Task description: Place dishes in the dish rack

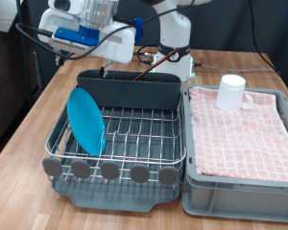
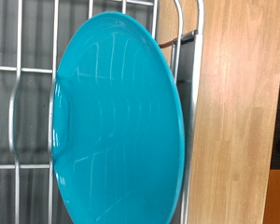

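Up at the exterior view's top left we find the gripper [image 1: 104,63], hanging above the back of the dish rack [image 1: 134,144], over the tall grey caddy [image 1: 134,91]. Its fingers show only faintly near the dark caddy, and the wrist view shows no fingers at all, but they are parted wide; we see nothing between them.

We see the light-blue plate [image 1: 85,120] standing on edge in the wire grid at the rack's left side in the exterior view, tilted a little. In the wrist view that plate [image 2: 117,121] fills most of the picture, with silver wires of the dish rack [image 2: 19,93] behind it and the wooden table [image 2: 238,103] beside the rack's rim.

The white mug [image 1: 231,92] stands upside down on the pink checked cloth [image 1: 245,129], which lines the grey bin [image 1: 240,187] just beside the rack on the exterior view's right. A slim reddish-brown thing (we take it for the wooden spoon [image 1: 163,59]) pokes up out of the caddy, over its far rim.
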Available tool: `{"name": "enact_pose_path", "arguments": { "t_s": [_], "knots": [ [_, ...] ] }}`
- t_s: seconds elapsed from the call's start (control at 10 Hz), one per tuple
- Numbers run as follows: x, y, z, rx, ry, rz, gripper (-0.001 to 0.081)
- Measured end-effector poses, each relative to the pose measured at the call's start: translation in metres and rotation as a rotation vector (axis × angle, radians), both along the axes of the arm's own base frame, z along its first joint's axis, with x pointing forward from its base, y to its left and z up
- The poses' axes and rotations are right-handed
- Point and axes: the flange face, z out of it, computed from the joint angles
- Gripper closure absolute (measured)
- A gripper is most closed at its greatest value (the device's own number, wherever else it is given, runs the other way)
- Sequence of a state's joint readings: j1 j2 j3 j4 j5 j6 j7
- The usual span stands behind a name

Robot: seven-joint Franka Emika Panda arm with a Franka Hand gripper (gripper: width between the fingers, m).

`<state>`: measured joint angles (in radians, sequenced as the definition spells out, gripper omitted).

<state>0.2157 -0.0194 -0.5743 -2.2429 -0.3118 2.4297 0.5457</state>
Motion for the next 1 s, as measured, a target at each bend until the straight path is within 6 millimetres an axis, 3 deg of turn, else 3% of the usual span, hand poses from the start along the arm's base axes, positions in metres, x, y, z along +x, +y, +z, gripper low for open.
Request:
{"name": "enact_pose_path", "arguments": {
  "t_s": [0.2,0.5,1.0],
  "knots": [
    [0.000,0.000,0.014,0.002,0.006,0.018,0.0003],
    [-0.001,0.008,0.010,0.072,0.039,-0.006,0.0003],
    [-0.004,0.087,0.018,0.157,0.073,0.051,0.0003]
  ]
}}
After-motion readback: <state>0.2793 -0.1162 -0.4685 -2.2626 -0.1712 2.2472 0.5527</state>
